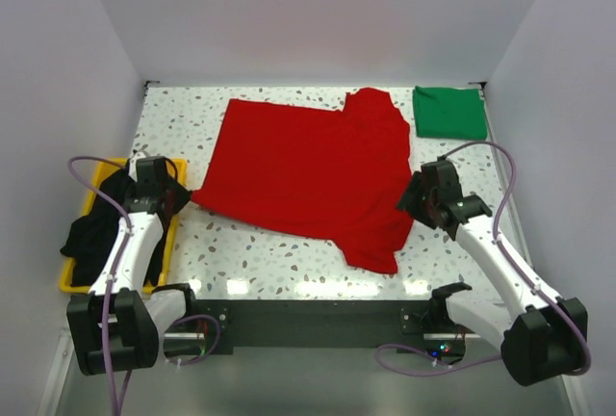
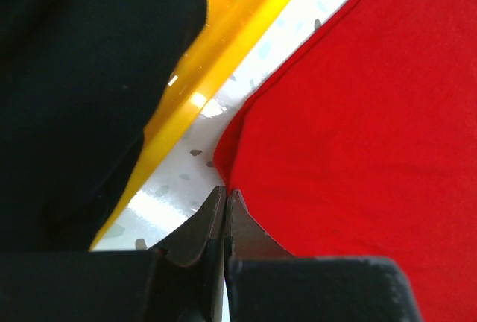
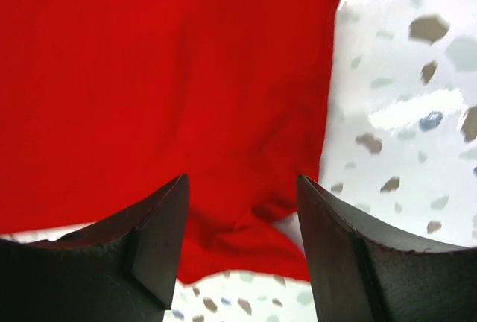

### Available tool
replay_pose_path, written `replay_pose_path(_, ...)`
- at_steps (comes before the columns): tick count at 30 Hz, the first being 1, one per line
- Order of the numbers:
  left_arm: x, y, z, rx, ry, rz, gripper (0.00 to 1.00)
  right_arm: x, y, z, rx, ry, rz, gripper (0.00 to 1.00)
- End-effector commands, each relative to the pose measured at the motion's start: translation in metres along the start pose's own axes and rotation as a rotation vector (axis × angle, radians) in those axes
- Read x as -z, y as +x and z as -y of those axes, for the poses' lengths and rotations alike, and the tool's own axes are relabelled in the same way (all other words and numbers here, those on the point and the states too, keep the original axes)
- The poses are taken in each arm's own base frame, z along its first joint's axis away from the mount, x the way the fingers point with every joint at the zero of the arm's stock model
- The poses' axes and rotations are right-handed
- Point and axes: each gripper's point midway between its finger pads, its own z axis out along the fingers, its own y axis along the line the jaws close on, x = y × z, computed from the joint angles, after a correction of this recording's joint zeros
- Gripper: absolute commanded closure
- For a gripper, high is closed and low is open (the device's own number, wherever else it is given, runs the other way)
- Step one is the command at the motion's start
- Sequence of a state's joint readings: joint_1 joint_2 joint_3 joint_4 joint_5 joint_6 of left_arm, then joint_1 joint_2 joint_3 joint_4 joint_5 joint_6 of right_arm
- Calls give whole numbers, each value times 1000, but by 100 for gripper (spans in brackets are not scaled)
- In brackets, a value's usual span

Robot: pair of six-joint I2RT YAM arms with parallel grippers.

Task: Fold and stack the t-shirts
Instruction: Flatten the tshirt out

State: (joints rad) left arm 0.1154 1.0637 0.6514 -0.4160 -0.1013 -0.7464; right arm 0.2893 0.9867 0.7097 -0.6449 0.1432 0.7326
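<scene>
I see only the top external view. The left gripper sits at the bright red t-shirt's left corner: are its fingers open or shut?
Observer: Shut. The left wrist view shows the left gripper with fingers pressed together at the edge of the bright red cloth t-shirt.
Operator: Is cloth pinched?
Observer: The tips meet right at the hem corner; no cloth shows between them.
Operator: And the right gripper?
Observer: Open. The right gripper has its fingers either side of a crumpled corner of that shirt.

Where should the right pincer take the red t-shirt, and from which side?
Probably its right edge, at the rumpled fold lying between the fingers of the open right pincer. The red t-shirt is spread flat, so only an edge offers cloth to pinch. Come in from the right, over the table, straddling the hem.
</scene>
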Motion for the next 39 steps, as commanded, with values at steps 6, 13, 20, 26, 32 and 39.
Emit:
replay_pose_path(6, 5, -25, -4, -22, 3, 36, 100, -27, -53, 26, -170, 39, 137, 37)
replay_pose_path(13, 2, -20, -1, -19, 29, 12, 100, -54, -26, 30, -203, 28, 56, 45)
replay_pose_path(20, 0, -19, -1, -11, 32, 9, 100, -78, -8, 37, -202, 57, -10, 50)
replay_pose_path(26, 0, -19, -2, -10, 31, 6, 100, -85, -1, 37, -213, 48, -33, 67)
replay_pose_path(32, -1, -19, -1, -9, 32, 5, 100, -60, -30, 38, -120, 86, 37, 98)
replay_pose_path(39, 0, -17, -3, -10, 28, 4, 100, -13, -60, 24, -34, 61, 83, 100)
